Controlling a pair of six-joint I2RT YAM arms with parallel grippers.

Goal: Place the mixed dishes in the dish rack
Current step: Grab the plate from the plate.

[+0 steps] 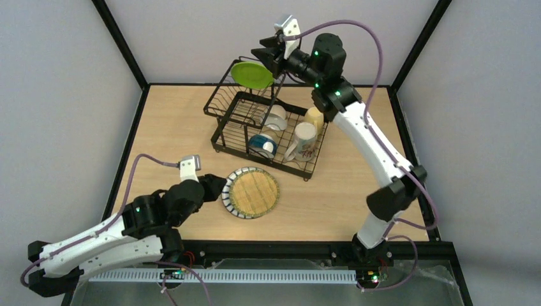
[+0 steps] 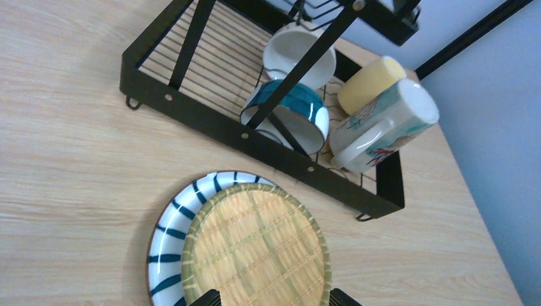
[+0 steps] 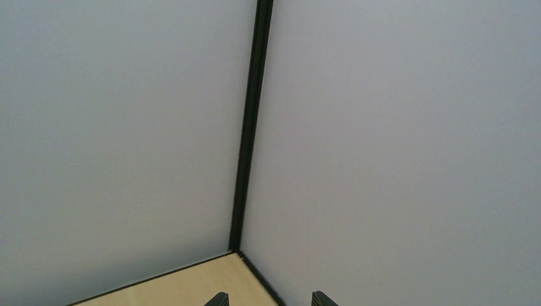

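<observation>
The black wire dish rack (image 1: 221, 136) stands at the back centre. Its lower tray holds a white bowl (image 1: 275, 116), a blue-outside bowl (image 1: 262, 145), a yellow mug (image 1: 313, 116) and a cream mug (image 1: 305, 141). A green plate (image 1: 252, 74) stands on edge in the raised tier. My right gripper (image 1: 266, 57) is high up just right of that plate, open and empty (image 3: 266, 298). A white plate with a dark striped rim (image 1: 229, 203), topped by a woven bamboo disc (image 1: 254, 192), lies on the table. My left gripper (image 1: 217, 187) is open at its left edge (image 2: 273, 299).
The left wrist view shows the rack's front bar (image 2: 210, 118), with the blue bowl (image 2: 287, 115), white bowl (image 2: 300, 54), yellow mug (image 2: 370, 83) and cream mug (image 2: 383, 127) behind it. Grey walls and black frame posts (image 3: 249, 127) enclose the table.
</observation>
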